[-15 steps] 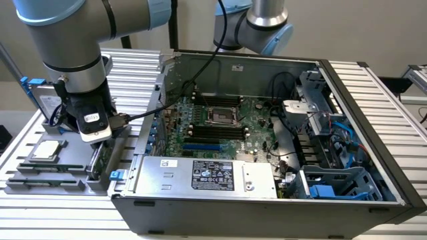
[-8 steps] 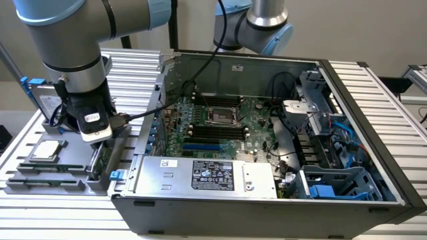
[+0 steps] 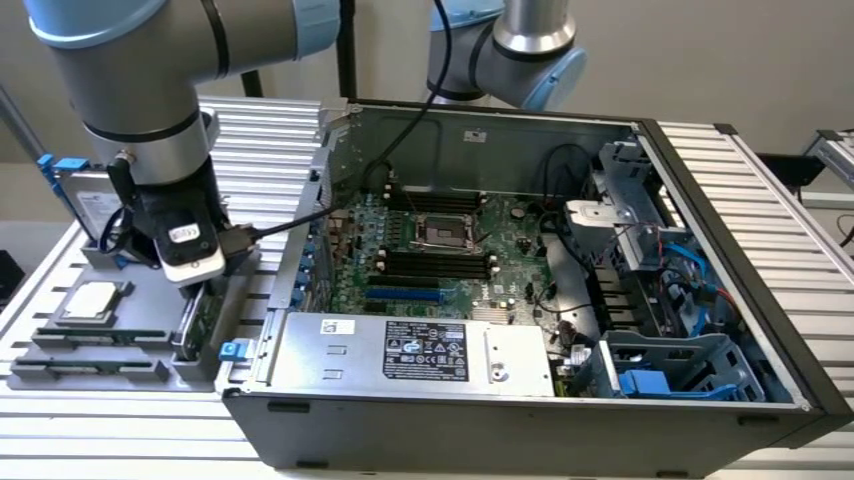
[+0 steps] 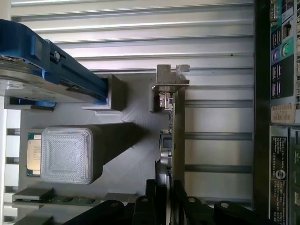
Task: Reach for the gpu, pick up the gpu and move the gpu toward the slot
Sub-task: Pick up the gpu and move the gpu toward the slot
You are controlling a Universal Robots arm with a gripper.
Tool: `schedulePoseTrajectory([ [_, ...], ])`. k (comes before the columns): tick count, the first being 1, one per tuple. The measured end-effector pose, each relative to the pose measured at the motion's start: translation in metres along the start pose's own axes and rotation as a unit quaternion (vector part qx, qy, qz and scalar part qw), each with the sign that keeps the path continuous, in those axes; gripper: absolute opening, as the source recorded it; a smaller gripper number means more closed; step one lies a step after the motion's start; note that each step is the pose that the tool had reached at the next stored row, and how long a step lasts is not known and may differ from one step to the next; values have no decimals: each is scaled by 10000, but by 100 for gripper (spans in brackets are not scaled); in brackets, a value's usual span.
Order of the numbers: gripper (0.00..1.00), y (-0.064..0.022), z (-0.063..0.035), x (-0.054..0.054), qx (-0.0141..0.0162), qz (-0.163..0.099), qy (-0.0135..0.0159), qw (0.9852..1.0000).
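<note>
The gpu (image 3: 191, 318) stands on edge in a grey holder (image 3: 120, 372) at the exterior view's left, beside the open computer case. In the wrist view the gpu (image 4: 177, 140) shows edge-on, a thin green card with its silver bracket (image 4: 171, 77) at the far end. My gripper (image 3: 200, 288) is low over the card. The black fingers (image 4: 154, 204) sit tight on both sides of the card's near end, so my gripper (image 4: 169, 199) is shut on it. The card still rests in the holder. A blue slot (image 3: 400, 296) lies on the motherboard inside the case.
The holder also carries a square CPU chip (image 3: 91, 302) and a silver hard drive with blue rails (image 3: 91, 205). The case wall (image 3: 318, 230) rises between holder and motherboard. A power supply box (image 3: 414, 350) fills the case's front. A second arm (image 3: 521, 50) stands behind.
</note>
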State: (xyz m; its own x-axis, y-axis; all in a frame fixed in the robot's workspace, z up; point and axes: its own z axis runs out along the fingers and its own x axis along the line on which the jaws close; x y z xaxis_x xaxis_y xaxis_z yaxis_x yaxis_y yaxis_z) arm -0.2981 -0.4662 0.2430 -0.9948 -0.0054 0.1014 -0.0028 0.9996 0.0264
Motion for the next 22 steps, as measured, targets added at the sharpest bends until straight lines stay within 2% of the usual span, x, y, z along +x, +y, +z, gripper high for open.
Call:
schedulePoseTrajectory([
  [5,26,25,-1,9,31,-100,-18,9999],
  [10,26,32,-1,21,36,-112,-29,9999],
  [12,26,33,-2,24,37,-117,-52,9999],
  [15,26,34,-2,28,39,-130,-120,9998],
  [16,26,34,-4,29,39,-132,-130,9998],
  [22,26,37,-74,40,40,-133,-131,9998],
])
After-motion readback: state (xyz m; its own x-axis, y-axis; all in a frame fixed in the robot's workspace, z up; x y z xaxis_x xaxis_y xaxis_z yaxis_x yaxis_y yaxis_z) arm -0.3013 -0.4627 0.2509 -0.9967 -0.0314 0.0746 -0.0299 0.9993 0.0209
